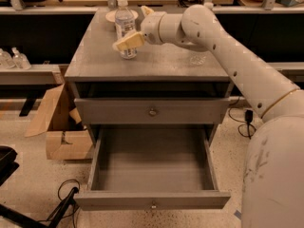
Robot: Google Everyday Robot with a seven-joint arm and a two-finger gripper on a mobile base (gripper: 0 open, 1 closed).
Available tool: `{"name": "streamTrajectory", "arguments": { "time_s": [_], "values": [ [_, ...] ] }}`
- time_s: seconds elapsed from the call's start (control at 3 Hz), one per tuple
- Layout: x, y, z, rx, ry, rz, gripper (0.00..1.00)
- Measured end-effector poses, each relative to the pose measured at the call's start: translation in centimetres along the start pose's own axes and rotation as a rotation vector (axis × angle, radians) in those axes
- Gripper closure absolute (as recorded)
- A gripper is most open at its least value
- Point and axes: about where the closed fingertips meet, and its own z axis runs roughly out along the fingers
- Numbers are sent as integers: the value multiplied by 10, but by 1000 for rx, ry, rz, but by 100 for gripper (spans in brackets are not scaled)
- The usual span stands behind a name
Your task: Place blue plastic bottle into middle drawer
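- The blue plastic bottle (125,25) stands upright on the cabinet top (156,64), toward its front left.
- The gripper (132,26) reaches in from the right, with one finger (128,41) in front of the bottle and the other behind it to the right.
- The middle drawer (152,201) is pulled out below the closed upper drawer (152,111).
- A cardboard box (64,139) sits on the floor, left of the cabinet.

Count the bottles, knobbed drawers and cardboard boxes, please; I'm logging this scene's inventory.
Bottles: 4 (small clear plastic bottle with a pale blue label on the cabinet top, the claw at its near side; another clear bottle on the cabinet top, partly behind the arm; two small clear bottles on the left ledge)
Knobbed grey wooden drawers: 2 (upper drawer shut, lower drawer open)
Brown cardboard boxes: 1
Total: 7
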Motion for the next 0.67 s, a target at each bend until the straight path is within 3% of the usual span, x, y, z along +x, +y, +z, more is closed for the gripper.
{"name": "streamTrajectory", "arguments": {
  "time_s": [0.33, 0.67],
  "values": [
    [-16, -20, 14, 27, -40, 4, 0],
    [-16, -21, 14, 27, -41, 4, 0]
  ]
}}
